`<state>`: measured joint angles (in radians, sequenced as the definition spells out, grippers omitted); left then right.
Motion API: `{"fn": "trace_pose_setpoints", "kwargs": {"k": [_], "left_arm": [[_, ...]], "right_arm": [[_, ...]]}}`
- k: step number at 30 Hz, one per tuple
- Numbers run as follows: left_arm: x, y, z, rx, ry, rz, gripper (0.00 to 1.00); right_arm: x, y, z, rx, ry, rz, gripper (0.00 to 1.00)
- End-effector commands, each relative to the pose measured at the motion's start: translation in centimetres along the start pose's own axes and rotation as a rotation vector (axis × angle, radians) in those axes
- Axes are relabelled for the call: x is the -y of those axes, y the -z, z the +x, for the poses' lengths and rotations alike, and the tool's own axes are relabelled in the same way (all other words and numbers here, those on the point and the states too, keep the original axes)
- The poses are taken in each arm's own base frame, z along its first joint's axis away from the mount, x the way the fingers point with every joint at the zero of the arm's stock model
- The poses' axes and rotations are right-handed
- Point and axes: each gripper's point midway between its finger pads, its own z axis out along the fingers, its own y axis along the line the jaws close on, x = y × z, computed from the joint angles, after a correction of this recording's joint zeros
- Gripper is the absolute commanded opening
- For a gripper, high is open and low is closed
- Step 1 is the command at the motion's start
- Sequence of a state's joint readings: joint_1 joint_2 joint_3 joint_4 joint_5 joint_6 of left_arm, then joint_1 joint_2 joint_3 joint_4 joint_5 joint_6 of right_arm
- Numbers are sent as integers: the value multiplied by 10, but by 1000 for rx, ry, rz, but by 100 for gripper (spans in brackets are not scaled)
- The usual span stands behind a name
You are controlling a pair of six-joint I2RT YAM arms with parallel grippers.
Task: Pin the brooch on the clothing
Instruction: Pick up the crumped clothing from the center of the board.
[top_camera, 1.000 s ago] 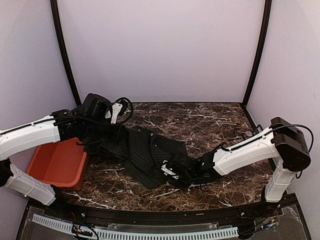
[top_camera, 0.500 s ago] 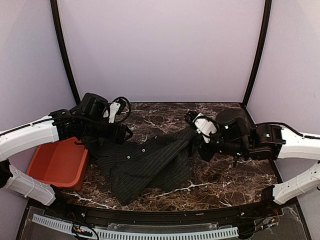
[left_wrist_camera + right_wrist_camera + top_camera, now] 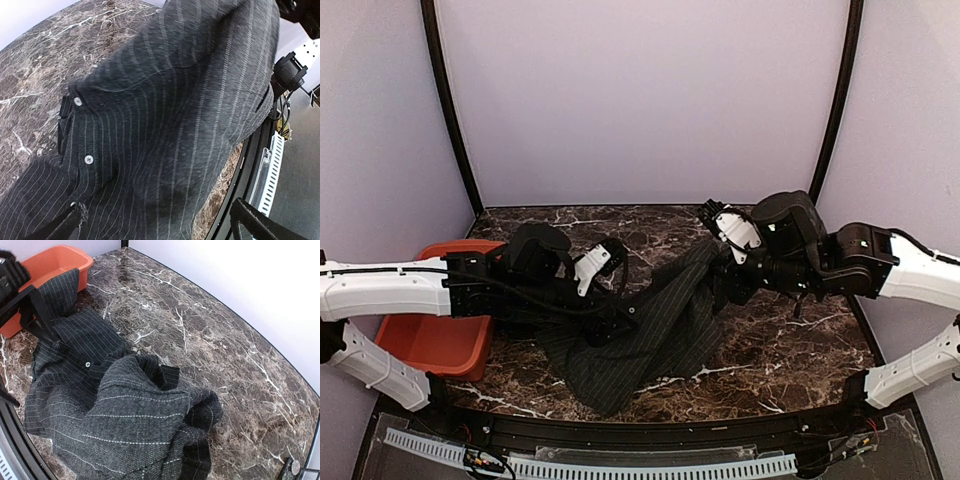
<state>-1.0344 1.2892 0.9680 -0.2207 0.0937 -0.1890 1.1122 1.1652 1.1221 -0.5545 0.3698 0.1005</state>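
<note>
Right gripper (image 3: 720, 262) pinches the pinstriped shirt (image 3: 650, 320) by a bunched edge, part-raised off the tabletop (image 3: 770, 340) — left gripper (image 3: 155, 220) gapes wide over it. That lone pinch may slip, leaving cloth crumpled.

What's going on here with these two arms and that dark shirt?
Two robot arms are handling a dark pinstriped shirt on a marble table. The right gripper is shut on one end of the shirt and holds it raised. The left gripper is open above the buttoned front, gripping nothing. A brooch is meant to be pinned on, but none shows in any view. A red bin sits at the left.
</note>
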Motion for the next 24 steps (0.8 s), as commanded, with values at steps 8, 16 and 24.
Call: {"fn": "trace_pose_setpoints", "kwargs": {"k": [8,16,24], "left_arm": [[18,-29,-35,70,-54,-82,99],[49,-51,-54,85,-139,-89,96],[58,-70,-56,62,-262,-247,86]], "right_arm": [[18,-3,-2,-33,-97,86,0],[21,-8,6,-53,-108,106,0],[24,-9,10,-62,-122,113,0]]}}
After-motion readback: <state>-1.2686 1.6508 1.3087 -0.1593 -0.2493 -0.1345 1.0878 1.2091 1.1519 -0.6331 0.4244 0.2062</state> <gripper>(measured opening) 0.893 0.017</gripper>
